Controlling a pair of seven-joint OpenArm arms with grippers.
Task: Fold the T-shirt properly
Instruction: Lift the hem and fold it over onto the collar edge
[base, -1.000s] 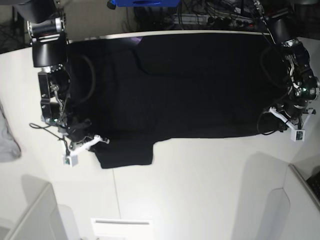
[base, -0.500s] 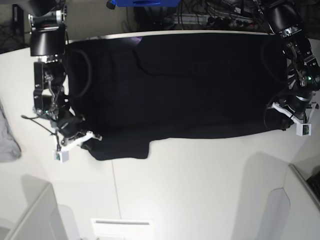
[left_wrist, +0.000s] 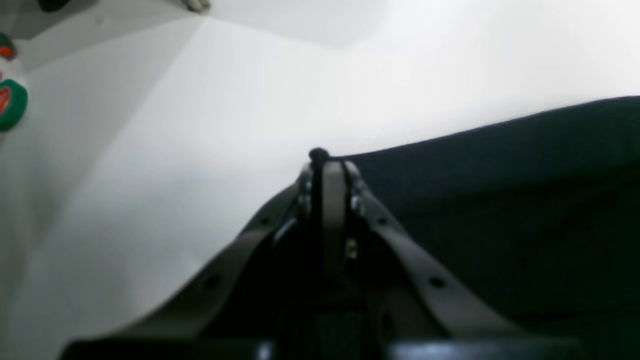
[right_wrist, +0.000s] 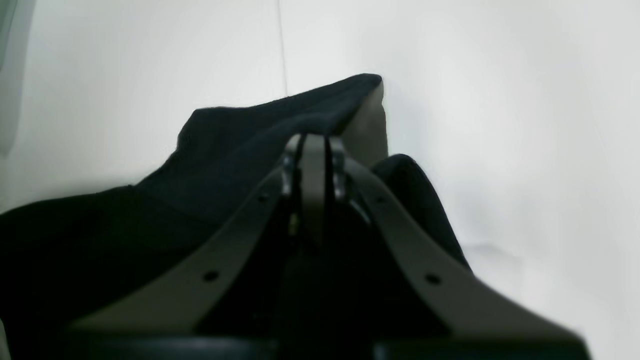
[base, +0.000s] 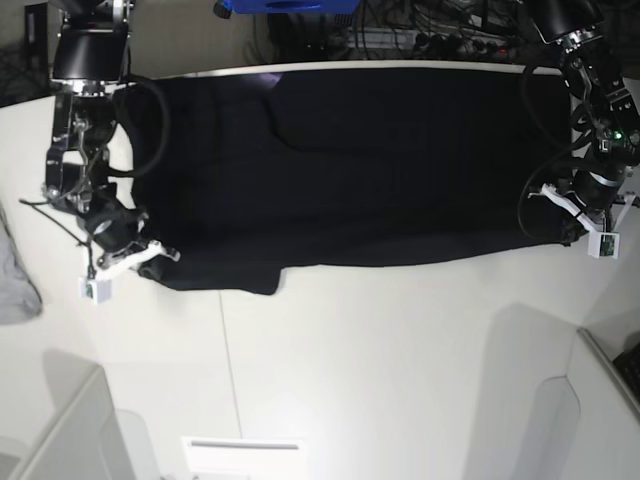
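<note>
A black T-shirt (base: 350, 160) lies spread wide across the far half of a white counter (base: 400, 370), its near hem running almost straight from one arm to the other. The right end effector (base: 150, 252), at the base view's left, is clenched on a corner of the fabric, which rides up over its closed tips in the right wrist view. The left end effector (base: 570, 235), at the opposite end, is likewise pinched shut on the hem, a small nub of cloth showing at its tips in the left wrist view. Judging from this layout, the work is at an early stage: the garment looks stretched out, with a flap doubled near the right end effector, and no finished fold is visible; the main folds all seem left to do. The cloth is soft, matte and limp, draping in shallow creases; the counter is smooth, hard and faintly glossy. A light grey cloth (base: 15, 285) sits at the counter's edge, well apart.
</note>
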